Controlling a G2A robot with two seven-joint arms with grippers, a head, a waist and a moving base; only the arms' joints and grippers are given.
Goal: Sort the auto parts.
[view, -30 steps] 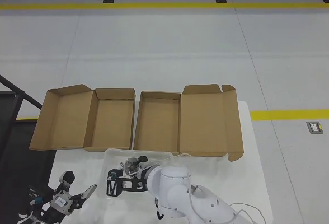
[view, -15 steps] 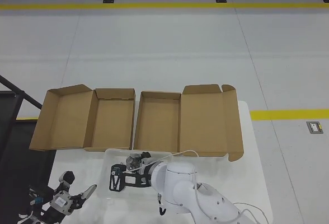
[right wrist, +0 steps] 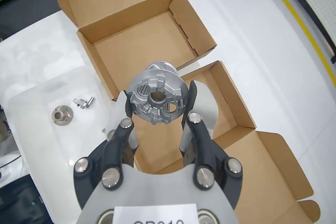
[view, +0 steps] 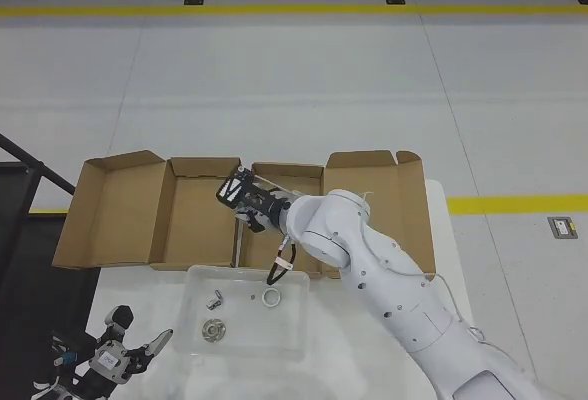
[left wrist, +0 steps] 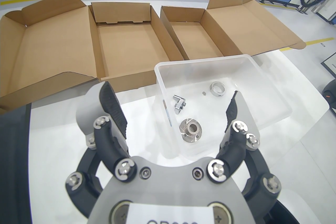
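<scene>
My right gripper [right wrist: 160, 104] clamps a cast hub [right wrist: 155, 93] above the table's [view: 454, 290] far edge; my left gripper [left wrist: 171, 92] is spread wide, empty.

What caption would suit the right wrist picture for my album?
Right hand holds a grey metal hub above the open cardboard boxes.
</scene>
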